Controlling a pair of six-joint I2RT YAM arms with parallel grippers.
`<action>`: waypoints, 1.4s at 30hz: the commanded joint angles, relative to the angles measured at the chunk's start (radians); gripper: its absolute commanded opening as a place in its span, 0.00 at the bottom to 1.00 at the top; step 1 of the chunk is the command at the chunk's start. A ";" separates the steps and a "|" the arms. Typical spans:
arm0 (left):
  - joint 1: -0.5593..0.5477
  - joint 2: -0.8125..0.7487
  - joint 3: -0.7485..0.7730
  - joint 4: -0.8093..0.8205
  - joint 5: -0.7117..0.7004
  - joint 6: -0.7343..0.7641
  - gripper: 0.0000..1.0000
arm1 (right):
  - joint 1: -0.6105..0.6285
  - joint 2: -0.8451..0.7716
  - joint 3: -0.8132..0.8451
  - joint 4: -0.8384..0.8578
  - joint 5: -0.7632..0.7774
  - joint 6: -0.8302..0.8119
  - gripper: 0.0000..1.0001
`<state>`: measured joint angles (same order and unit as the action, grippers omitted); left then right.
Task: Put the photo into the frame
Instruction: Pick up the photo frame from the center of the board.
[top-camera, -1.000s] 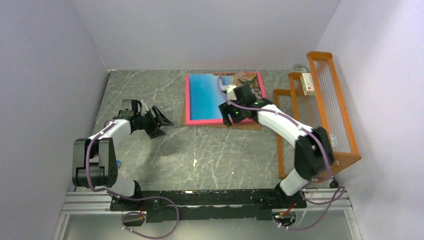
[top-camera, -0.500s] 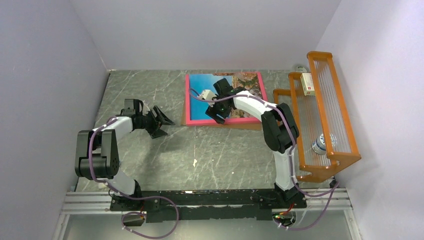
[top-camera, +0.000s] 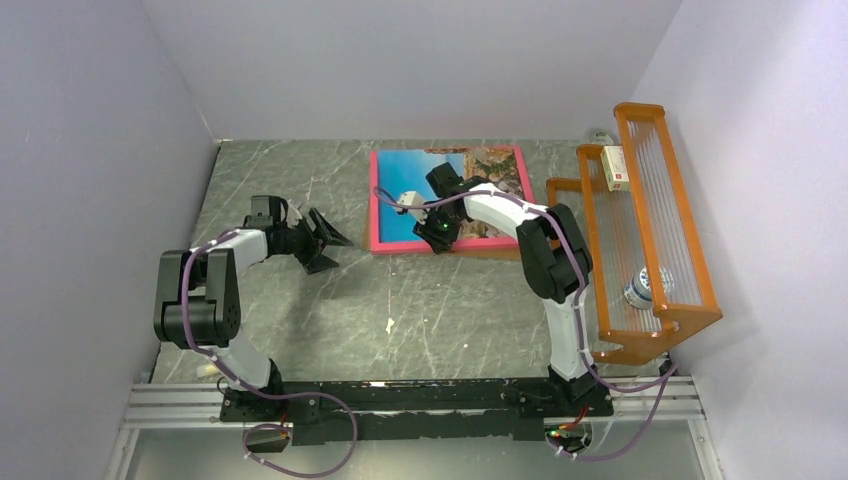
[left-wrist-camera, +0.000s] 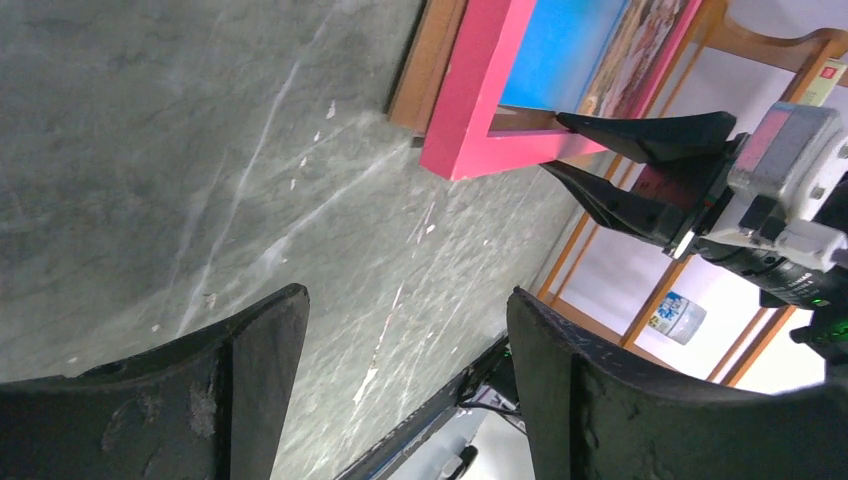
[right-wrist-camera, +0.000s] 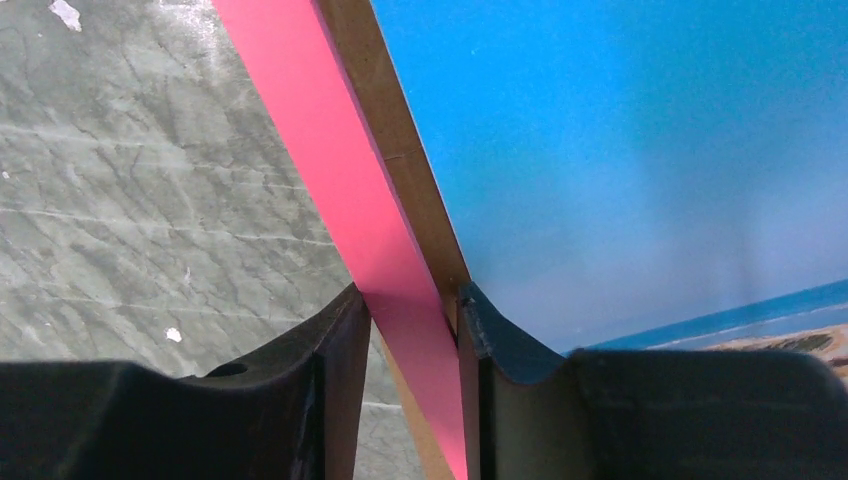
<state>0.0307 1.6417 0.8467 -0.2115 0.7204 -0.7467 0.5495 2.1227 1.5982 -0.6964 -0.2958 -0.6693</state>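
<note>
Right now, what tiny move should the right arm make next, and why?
Probably ease the frame sideways to settle it around the photo: the right gripper grips its near rail, and a brown strip shows between rail and photo.

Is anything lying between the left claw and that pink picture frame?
Nothing visible does. Only table surface lies between the open left gripper and the frame's near corner. The right gripper is closed on the frame's near rail, further along.
</note>
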 joint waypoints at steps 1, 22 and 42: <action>-0.007 0.013 0.038 0.080 0.072 -0.043 0.79 | 0.019 -0.066 -0.028 -0.002 -0.003 -0.013 0.30; -0.110 0.151 -0.015 0.747 0.291 -0.479 0.92 | 0.076 -0.371 -0.201 0.202 0.023 -0.006 0.08; -0.140 0.273 0.202 0.755 0.367 -0.441 0.04 | 0.116 -0.420 -0.245 0.179 0.004 -0.008 0.11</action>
<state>-0.1047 1.9308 1.0096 0.5522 1.0245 -1.2057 0.6575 1.7615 1.3472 -0.5541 -0.2695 -0.6613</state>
